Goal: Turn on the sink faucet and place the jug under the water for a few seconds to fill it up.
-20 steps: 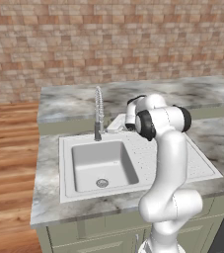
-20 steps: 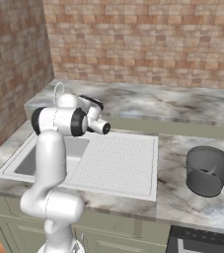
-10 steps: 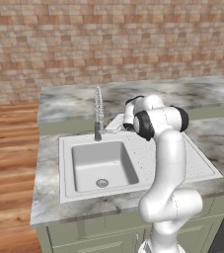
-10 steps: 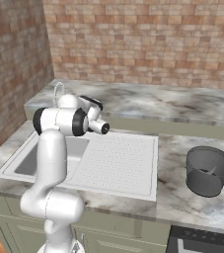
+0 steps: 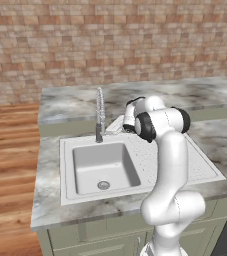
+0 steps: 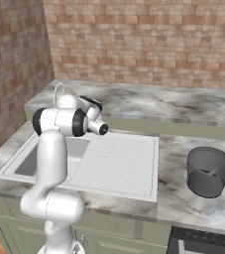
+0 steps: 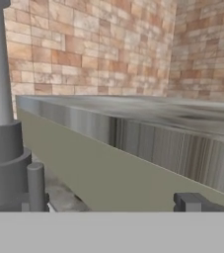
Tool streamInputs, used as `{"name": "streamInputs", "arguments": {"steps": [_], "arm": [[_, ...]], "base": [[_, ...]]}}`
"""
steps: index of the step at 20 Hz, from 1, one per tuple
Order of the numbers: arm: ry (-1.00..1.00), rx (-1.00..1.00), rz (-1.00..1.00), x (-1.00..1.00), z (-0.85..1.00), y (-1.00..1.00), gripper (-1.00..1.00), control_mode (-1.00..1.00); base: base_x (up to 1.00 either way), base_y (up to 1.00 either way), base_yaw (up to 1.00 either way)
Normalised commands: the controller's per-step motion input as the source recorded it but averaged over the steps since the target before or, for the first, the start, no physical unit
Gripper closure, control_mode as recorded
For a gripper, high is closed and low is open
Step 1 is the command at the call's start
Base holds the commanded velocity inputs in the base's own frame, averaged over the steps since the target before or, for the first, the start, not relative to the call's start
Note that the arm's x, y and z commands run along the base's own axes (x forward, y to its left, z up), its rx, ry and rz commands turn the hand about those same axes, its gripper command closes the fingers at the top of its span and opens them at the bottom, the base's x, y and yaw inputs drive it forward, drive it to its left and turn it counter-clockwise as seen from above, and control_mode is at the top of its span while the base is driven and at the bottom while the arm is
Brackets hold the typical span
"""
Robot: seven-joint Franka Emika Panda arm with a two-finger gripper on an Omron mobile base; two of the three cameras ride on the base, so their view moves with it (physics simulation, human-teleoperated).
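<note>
Support: grey marbled counter [image 6: 183, 149] on pale green cabinets | Set in: 1 sink [image 5: 135, 170], 1 basin, ribbed drainboard | On rim: faucet [image 5: 100, 115] | On counter: 1 jug [image 6: 210, 172], upright

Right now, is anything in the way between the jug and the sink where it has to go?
Nothing I can see blocks it. The jug stands on the counter, off to the right of the sink. Between them lie only bare marble and the flat ribbed draining board. The faucet stands at the basin's back edge, not in the jug's path.
</note>
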Motion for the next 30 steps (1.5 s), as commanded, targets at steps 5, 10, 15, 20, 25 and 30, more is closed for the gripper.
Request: {"name": "streamInputs", "arguments": {"steps": [5, 10, 15, 20, 25, 30], "arm": [[0.00, 0.00, -0.01, 0.32, 0.00, 0.00, -1.00, -1.00], [0.00, 0.00, -0.04, 0.26, 0.00, 0.00, -1.00, -1.00], [0.00, 0.00, -0.09, 0.28, 0.00, -0.10, -1.00, -1.00], [0.00, 0.00, -0.13, 0.33, 0.00, -0.19, -1.00, -1.00], [0.00, 0.00, -0.12, 0.32, 0.01, -0.36, -1.00, -1.00], [0.00, 0.00, -0.06, 0.20, 0.10, -0.61, -1.00, -1.00]], "base": [[0.00, 0.00, 0.00], [0.00, 0.00, 0.00], [0.00, 0.00, 0.00], [0.00, 0.00, 0.00], [0.00, 0.00, 0.00], [0.00, 0.00, 0.00]]}}
